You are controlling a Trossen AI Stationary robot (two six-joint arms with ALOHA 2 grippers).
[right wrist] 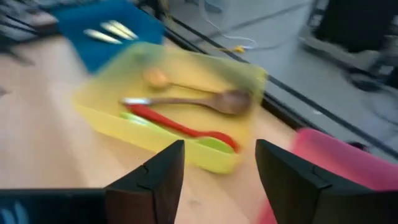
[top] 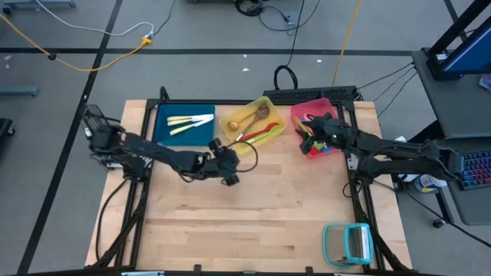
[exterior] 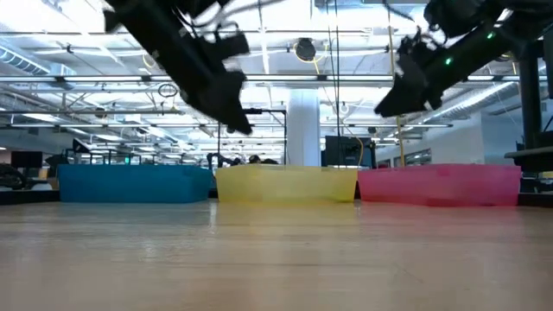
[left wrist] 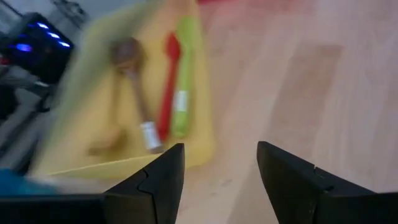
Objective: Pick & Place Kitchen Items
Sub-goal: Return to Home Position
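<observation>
Left gripper [top: 228, 170], released and empty, is hovering over the wooden worktop [top: 253, 222] just beside the yellow rectangular plastic tray [top: 278, 116]. The right gripper [top: 313, 126], likewise released, is hanging above the pink rectangular tray [top: 328, 103]. The wrist views are showing the yellow tray's contents: two brown wooden spoons [right wrist: 211, 101], one red silicone spatula [right wrist: 177, 126] and one green silicone spatula [right wrist: 217, 144]. The blue rectangular tray [top: 165, 115] is holding pale-handled cutlery [top: 189, 123], at least two pieces. The pink tray's mixed utensils [top: 311, 146] are too bunched to count.

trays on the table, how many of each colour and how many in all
blue tray: 1
yellow tray: 1
pink tray: 1
total: 3
</observation>
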